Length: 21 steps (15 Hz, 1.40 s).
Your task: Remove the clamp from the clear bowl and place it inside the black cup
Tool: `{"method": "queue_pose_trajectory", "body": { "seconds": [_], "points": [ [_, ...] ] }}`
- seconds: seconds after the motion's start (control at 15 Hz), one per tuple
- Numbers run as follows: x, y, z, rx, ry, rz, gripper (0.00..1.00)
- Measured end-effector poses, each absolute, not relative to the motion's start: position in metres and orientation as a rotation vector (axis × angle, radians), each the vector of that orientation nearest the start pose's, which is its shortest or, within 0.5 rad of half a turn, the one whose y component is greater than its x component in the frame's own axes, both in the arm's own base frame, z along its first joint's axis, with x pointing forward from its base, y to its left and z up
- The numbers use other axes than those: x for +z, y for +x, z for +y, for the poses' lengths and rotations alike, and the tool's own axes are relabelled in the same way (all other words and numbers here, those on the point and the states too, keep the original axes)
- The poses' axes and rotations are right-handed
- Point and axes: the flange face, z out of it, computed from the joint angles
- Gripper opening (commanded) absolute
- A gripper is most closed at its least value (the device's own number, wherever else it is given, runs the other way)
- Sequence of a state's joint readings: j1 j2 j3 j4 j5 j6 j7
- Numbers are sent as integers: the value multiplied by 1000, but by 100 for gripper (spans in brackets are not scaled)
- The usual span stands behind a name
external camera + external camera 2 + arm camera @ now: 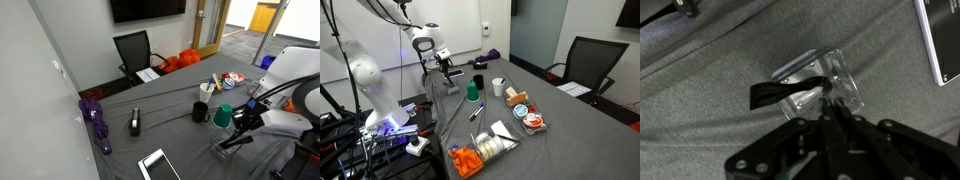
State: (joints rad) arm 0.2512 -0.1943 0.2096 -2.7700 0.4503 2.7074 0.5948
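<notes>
Gripper point(836, 108): jaws look clenched, gripping the clamp.
Clamp point(780, 92): held in your fingertips, above clear bowl point(845, 75).
Long axis: crosswise in wrist view, handles overhanging the rim leftward.
Black cup point(201, 112): well apart.

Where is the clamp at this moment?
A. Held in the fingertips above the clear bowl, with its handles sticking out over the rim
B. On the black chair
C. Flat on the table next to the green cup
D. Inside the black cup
A. In the wrist view, the clamp is held in the fingertips above the clear bowl, and its dark handles reach out past the bowl's rim.
</notes>
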Motion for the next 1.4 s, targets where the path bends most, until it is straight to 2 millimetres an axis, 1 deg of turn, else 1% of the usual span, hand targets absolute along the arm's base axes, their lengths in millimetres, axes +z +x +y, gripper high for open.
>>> {"method": "queue_pose_trajectory", "body": {
  "seconds": [0.13,0.33,0.87,1.4],
  "points": [
    [283,361,159,-45,-2816,770,0],
    [287,361,160,-62,-2812,760,1],
    [286,361,160,-76,-2811,705,1],
    [290,359,167,-136,-2689,682,1]
  ]
}}
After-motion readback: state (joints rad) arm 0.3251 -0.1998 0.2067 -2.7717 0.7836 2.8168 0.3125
